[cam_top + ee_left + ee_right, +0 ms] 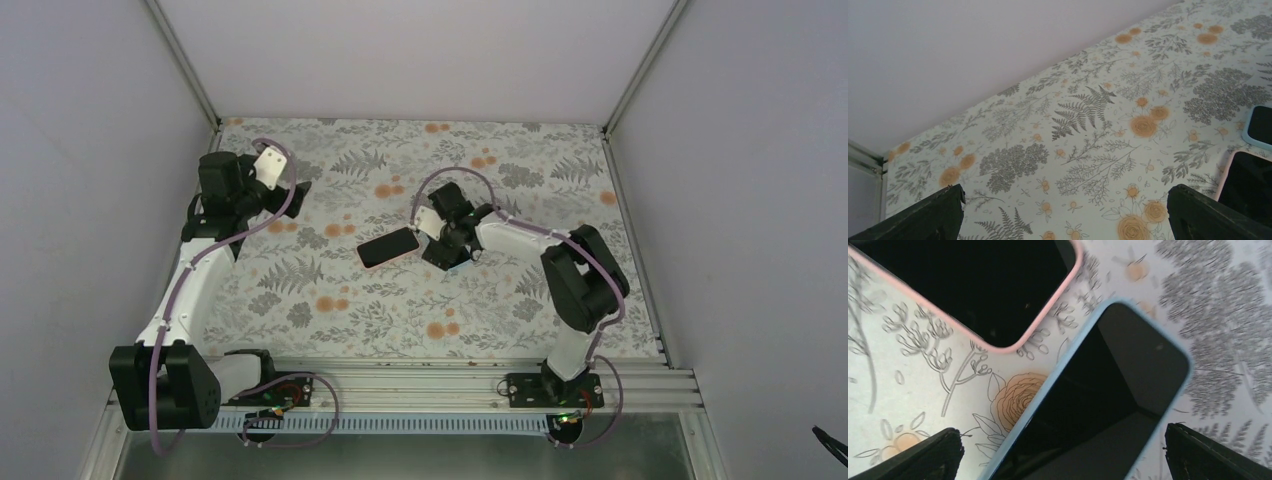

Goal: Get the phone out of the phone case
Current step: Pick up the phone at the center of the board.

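Right tool (1060,440), spread wide and empty, above blue-rimmed phone (1118,370) lying flat on table (913,390) directly beneath it, pink-rimmed phone (983,285) just beyond: risk that closing slides the flat phone or nudges its neighbour rather than freeing it, left tool (1065,210) spread, too far to brace.

The light is soft and even everywhere, giving only faint shadows on the bench (330,300), and the top view is sharp, while the right wrist view is slightly blurred and its dark phone screen (1128,390) carries a grey reflection.
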`<action>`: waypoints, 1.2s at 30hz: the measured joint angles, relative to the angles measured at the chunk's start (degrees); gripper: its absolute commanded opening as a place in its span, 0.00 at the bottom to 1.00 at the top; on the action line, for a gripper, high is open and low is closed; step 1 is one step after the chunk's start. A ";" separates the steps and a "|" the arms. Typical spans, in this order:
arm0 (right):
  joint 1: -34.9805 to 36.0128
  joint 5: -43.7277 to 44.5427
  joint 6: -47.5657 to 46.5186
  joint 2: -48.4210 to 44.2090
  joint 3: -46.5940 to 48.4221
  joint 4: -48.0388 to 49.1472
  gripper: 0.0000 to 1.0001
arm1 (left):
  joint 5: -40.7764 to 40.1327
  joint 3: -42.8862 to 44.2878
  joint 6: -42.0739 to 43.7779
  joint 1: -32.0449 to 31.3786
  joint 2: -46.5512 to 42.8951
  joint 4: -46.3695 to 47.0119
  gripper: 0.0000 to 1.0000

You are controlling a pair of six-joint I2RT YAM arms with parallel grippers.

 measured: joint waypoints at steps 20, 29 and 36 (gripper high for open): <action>-1.53 7.82 -1.03 2.91 -3.72 6.10 1.00 | 4.15 -1.20 5.46 1.07 -0.44 -4.07 1.00; -8.59 0.92 -0.59 5.16 0.81 -3.54 1.00 | 9.94 -1.14 7.93 1.33 3.21 -8.50 1.00; -10.64 -4.07 -2.23 8.48 5.16 -9.25 1.00 | 13.27 -0.22 9.70 1.40 5.68 -11.32 1.00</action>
